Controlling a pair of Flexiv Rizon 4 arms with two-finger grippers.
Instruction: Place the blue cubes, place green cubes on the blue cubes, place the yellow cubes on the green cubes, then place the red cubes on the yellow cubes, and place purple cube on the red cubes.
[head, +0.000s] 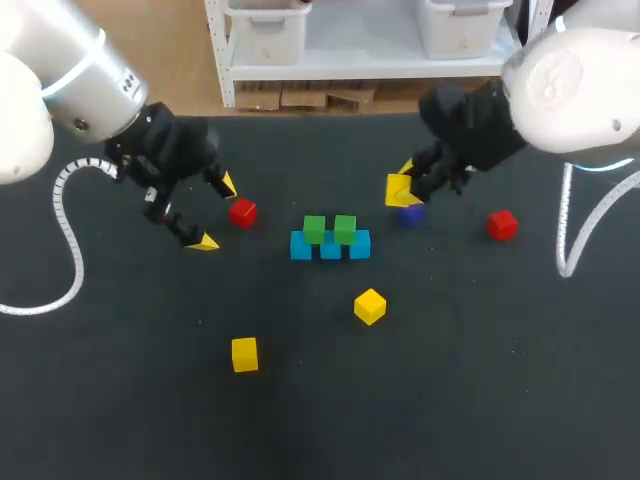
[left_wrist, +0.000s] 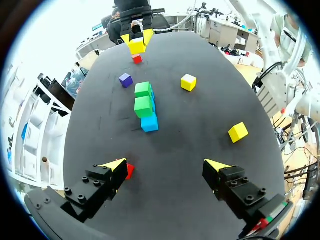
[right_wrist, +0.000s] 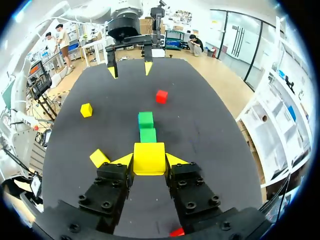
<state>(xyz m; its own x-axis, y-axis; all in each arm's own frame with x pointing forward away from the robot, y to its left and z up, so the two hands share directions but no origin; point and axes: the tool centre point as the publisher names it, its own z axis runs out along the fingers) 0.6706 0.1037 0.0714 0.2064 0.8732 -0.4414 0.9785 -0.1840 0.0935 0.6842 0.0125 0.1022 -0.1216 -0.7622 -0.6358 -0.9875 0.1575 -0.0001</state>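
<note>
Three blue cubes (head: 330, 246) lie in a row mid-table, with two green cubes (head: 314, 229) (head: 345, 229) on top. My right gripper (head: 403, 190) hangs right of the row, shut on a yellow cube (right_wrist: 149, 158), above the purple cube (head: 410, 214). Two more yellow cubes (head: 369, 306) (head: 244, 354) lie nearer the front. One red cube (head: 242, 211) sits just beside my left gripper (head: 216, 212), which is open; in the left wrist view that red cube (left_wrist: 129, 170) is just inside one finger's tip, between them. The other red cube (head: 502, 225) lies at the right.
A coiled white cable (head: 66, 225) hangs from my left arm over the table's left side, and another cable (head: 580, 235) hangs at the right. The table is a dark mat (head: 450, 380) with bare room along the front.
</note>
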